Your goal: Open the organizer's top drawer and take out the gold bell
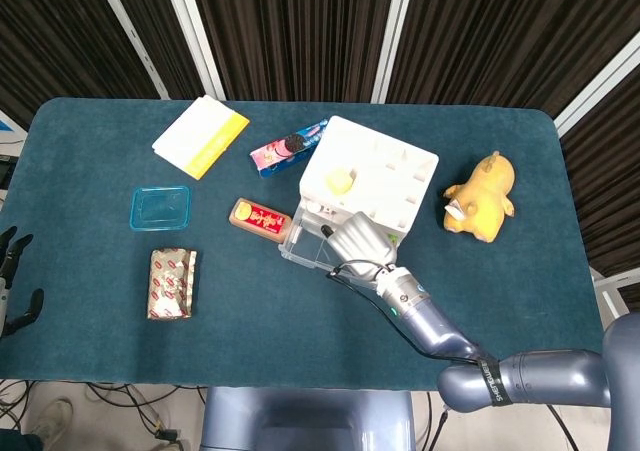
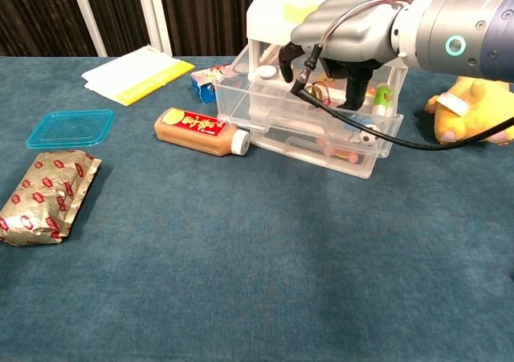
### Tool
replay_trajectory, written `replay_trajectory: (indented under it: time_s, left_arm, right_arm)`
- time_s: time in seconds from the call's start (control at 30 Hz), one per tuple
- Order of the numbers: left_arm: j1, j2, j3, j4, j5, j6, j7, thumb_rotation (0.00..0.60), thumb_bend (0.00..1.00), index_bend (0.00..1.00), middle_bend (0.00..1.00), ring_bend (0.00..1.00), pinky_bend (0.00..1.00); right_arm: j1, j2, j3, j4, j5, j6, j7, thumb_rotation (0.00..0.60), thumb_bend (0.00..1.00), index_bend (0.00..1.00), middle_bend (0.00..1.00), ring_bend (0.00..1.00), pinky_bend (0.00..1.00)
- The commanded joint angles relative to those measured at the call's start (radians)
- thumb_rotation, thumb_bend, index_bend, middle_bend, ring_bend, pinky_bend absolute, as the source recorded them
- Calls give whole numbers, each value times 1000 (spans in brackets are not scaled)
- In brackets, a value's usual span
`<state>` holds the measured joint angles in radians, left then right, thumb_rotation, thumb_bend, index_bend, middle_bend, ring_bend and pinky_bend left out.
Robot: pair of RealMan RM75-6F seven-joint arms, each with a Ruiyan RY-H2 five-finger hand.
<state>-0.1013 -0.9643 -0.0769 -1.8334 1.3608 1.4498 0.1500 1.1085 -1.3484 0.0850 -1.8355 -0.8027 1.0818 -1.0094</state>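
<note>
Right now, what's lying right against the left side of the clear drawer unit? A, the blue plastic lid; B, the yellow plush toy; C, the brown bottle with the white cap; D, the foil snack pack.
C: the brown bottle lies on its side with its white cap by the drawer unit.

bottle [image 2: 198, 131] just left of organizer [image 2: 317, 97], plush toy [image 1: 481, 196] right, lid [image 1: 159, 208] far left
</note>
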Motion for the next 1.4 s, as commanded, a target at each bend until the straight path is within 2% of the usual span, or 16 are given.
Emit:
replay_trajectory:
  time_s: [0.03,0.73,1.4]
  left_arm:
    - [0,0,0,0,-1,0,1,600,423,71,0,0,0]
    - [0,1,0,-2,-1,1,-1,600,423,72,0,0,0]
    - [-1,3,0,-4,-5,-4,-1,600,423,72,0,0,0]
  right_arm:
    - [2,-5,-4,-2,4,16,-19,600,290,319,987,1000,1000]
    - [11,-58,-4,12,16,81,-105,600,291,361,999,1000,1000]
    - [19,-83,3,26,46,91,-144,600,291,422,998,1000,1000]
